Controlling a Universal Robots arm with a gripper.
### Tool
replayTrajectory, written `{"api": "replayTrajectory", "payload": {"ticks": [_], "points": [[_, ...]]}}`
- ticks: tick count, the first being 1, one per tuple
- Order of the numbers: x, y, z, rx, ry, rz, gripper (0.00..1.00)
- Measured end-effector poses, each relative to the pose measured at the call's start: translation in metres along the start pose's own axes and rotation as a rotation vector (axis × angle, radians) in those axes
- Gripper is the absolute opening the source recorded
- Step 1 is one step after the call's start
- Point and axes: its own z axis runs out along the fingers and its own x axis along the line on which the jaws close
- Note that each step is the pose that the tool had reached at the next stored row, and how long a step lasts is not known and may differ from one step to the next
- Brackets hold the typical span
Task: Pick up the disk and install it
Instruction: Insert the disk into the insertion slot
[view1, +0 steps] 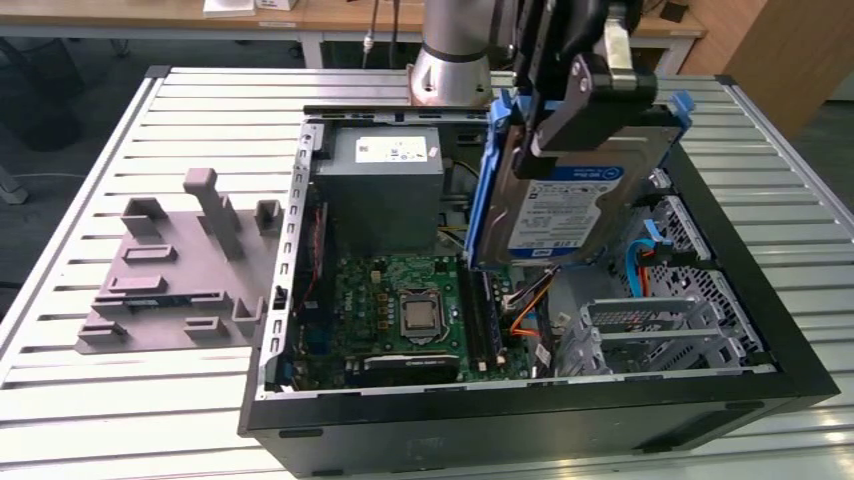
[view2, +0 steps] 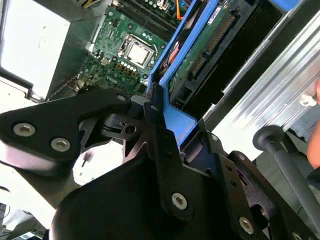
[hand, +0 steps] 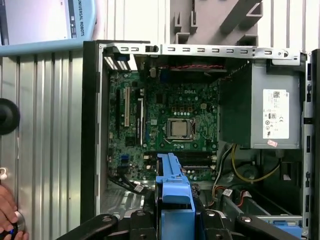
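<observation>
The disk (view1: 561, 205), a silver drive with a blue-and-white label and blue side rails, hangs tilted on edge above the open computer case (view1: 534, 425). My gripper (view1: 583, 118) is shut on its upper end, black fingers pressing both faces. The second wrist view has the disk's blue rail (view2: 175, 117) running away from the gripper (view2: 177, 122) toward the case. In the first wrist view the blue rail (hand: 172, 192) sticks out from between the fingers (hand: 142, 220), over the case interior.
Inside the case sit a grey power supply (view1: 387, 185), the green motherboard (view1: 407, 300) and a metal drive cage (view1: 667, 325) with blue latches. A grey fixture (view1: 180, 265) lies on the slatted table at the exterior view's left. A person's hand (hand: 7, 215) is beside the case.
</observation>
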Motion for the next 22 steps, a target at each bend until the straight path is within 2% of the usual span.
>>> {"api": "replayTrajectory", "payload": {"ticks": [2,4,11,18,22], "points": [[0.0019,-0.0064,0.0009,0.0,-0.0001,0.0,0.36],[0.0048,-0.0095,0.0019,0.0,-0.0001,0.0,0.36],[0.0194,-0.0116,0.0059,0.0002,-0.0001,0.0,0.36],[0.023,-0.0149,0.0116,0.0007,-0.0001,0.012,0.36],[0.0269,-0.0231,0.0132,0.0007,-0.0001,0.012,0.36]]}}
